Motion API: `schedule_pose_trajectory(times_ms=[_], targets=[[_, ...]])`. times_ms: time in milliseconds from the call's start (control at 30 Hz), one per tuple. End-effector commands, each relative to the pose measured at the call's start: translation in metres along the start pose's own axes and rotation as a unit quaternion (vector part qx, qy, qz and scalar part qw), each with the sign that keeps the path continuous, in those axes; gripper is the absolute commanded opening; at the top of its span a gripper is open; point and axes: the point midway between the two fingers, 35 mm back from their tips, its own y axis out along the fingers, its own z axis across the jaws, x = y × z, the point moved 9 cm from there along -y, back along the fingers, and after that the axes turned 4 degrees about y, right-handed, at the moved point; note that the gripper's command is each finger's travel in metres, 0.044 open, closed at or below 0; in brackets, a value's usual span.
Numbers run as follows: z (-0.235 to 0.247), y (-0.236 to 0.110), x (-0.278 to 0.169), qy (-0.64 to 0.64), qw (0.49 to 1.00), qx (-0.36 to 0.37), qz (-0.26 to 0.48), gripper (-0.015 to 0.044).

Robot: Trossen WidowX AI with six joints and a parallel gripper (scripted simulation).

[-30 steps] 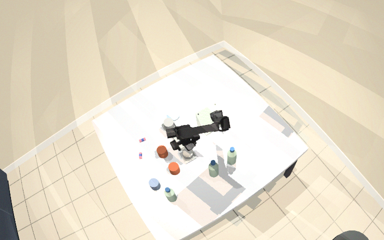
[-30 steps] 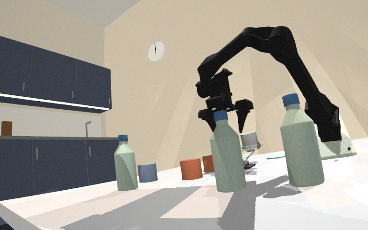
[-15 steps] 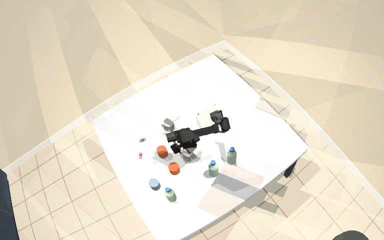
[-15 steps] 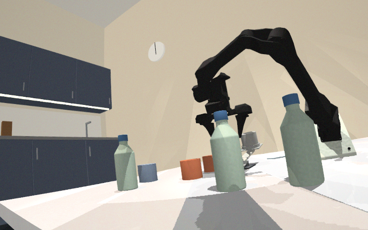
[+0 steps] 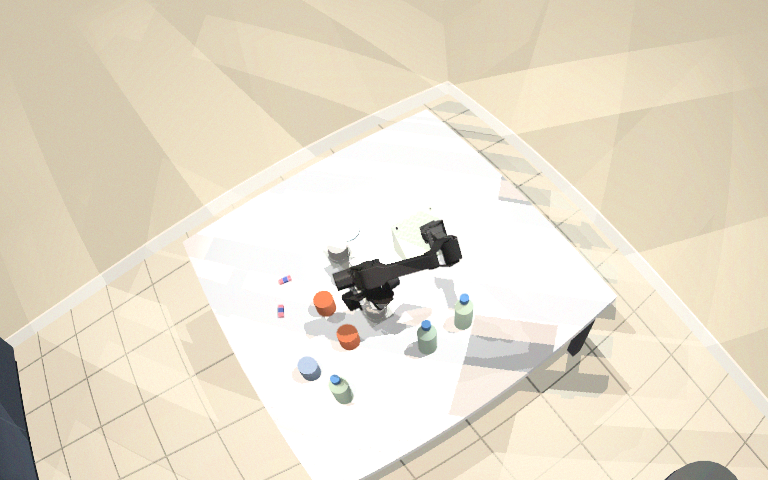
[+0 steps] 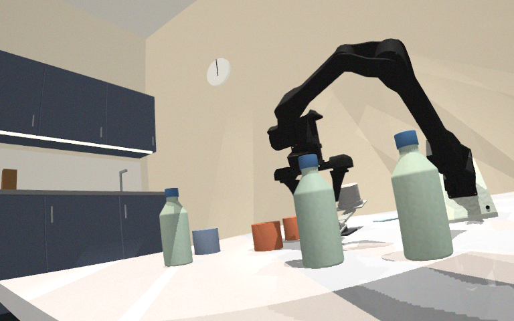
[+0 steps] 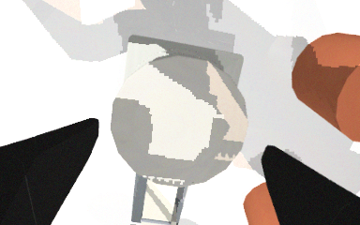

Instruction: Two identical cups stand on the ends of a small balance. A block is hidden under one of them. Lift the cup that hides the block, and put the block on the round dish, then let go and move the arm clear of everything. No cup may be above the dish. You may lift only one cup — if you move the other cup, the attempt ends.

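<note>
Two pale grey cups stand on the ends of a small balance (image 7: pixel 157 206) (image 6: pixel 349 216). One cup (image 5: pixel 374 312) (image 7: pixel 178 124) is straight below my gripper (image 5: pixel 369 302) (image 6: pixel 315 187) (image 7: pixel 183 137), which is open and empty, with a finger on either side above the cup's top. In the exterior view this cup is hidden behind a bottle. The other cup (image 5: pixel 338 253) (image 6: pixel 350 194) stands apart on the far, raised end. The flat pale round dish (image 5: pixel 352 235) (image 6: pixel 384 219) lies beyond that cup. No block is in view.
Two orange cylinders (image 5: pixel 323 303) (image 5: pixel 347 336) (image 7: pixel 328 80) (image 7: pixel 262 206) stand close beside the balance. Three green bottles (image 5: pixel 340 389) (image 5: pixel 427 337) (image 5: pixel 463 313), a blue cylinder (image 5: pixel 309 367) and two small pink-blue pieces (image 5: pixel 284 279) (image 5: pixel 280 310) are on the table. The arm's base (image 5: pixel 410 240) is behind.
</note>
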Motion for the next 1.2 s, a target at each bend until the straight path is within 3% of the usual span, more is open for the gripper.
schedule_pose_trajectory(times_ms=[0, 800, 867, 1167], targets=[[0.001, 0.009, 0.000, 0.004, 1.000, 0.003, -0.003, 0.0440], [0.003, 0.045, 0.001, 0.003, 1.000, 0.003, -0.005, 0.0440], [0.003, 0.045, 0.001, 0.003, 1.000, 0.003, -0.005, 0.0387], [0.003, 0.045, 0.001, 0.003, 1.000, 0.003, -0.005, 0.0328]])
